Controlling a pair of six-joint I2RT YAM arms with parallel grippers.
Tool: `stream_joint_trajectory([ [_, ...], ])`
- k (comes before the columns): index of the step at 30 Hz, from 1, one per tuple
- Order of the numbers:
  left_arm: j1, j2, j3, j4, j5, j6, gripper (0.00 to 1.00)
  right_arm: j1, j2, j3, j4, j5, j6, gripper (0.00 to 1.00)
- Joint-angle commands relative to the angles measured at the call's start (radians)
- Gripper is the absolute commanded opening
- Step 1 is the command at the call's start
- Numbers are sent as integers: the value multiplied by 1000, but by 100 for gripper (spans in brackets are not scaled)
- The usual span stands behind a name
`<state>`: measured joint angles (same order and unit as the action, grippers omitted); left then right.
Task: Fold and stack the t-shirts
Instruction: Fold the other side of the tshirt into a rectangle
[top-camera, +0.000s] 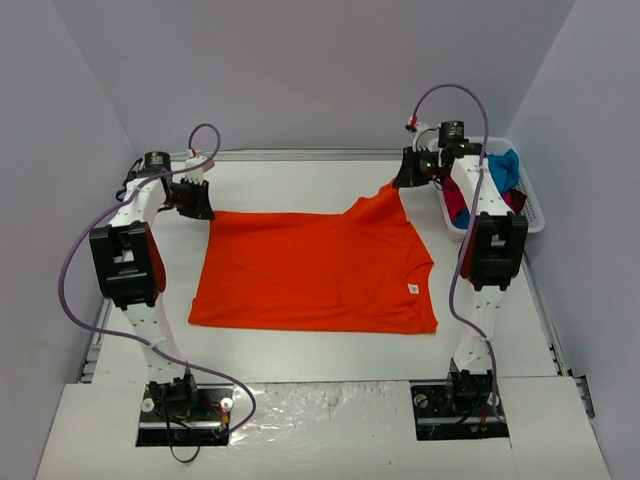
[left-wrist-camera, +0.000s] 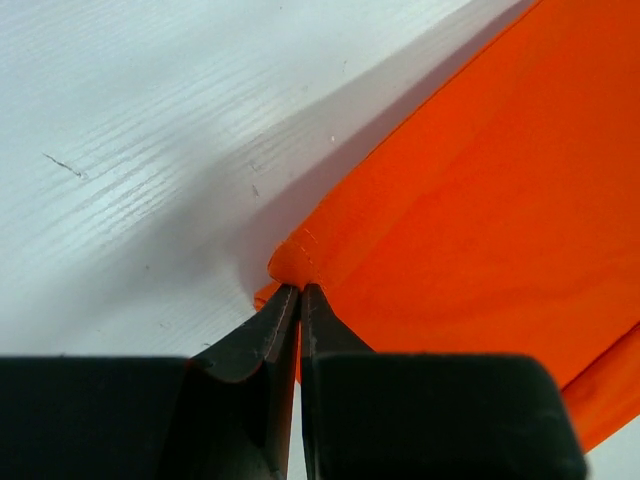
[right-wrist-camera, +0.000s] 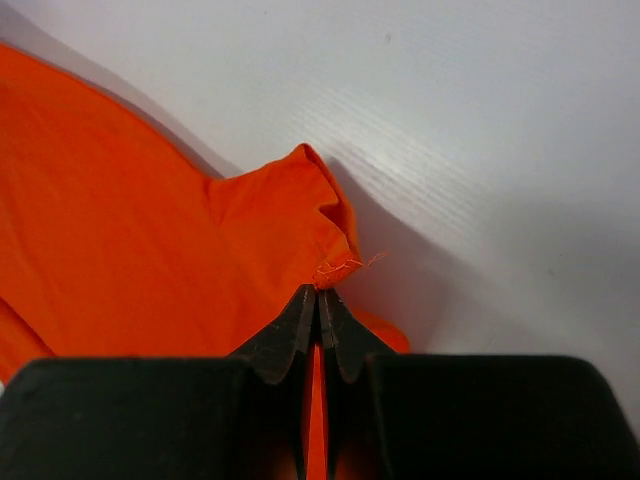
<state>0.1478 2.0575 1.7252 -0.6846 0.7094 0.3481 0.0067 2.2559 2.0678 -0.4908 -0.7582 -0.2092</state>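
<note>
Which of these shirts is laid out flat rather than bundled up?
The orange t-shirt, spread across the table; the other shirts sit crumpled in the white basket.

orange t-shirt (top-camera: 310, 270): spread flat on bench (top-camera: 300, 350), neckline right (small white tag (top-camera: 412, 288) beside it), far sleeve pulled up | teal-blue t-shirt (top-camera: 505, 167), magenta-pink t-shirt (top-camera: 457, 207): bunched in white basket (top-camera: 536, 216), far right

White arms (top-camera: 150, 325), purple cables (top-camera: 63, 280), black hands (left-wrist-camera: 300, 290)
</note>
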Motion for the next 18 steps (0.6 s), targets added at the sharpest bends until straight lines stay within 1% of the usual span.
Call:
stream_joint_trajectory([
  [1, 19, -91, -50, 29, 44, 20, 2, -2, -114, -83, -66, -30, -61, 0],
  [6, 32, -157, -124, 33, 58, 48, 2, -2, -234, -202, -132, -39, -107, 0],
  [7, 33, -166, -136, 36, 61, 57, 3, -2, -252, -248, -135, -39, -113, 0],
  [10, 48, -198, -183, 37, 81, 75, 2, -2, -349, -328, -156, -35, -128, 0],
  [18, 70, -273, -285, 28, 98, 140, 2, -2, -496, -455, -224, -12, -185, 0],
])
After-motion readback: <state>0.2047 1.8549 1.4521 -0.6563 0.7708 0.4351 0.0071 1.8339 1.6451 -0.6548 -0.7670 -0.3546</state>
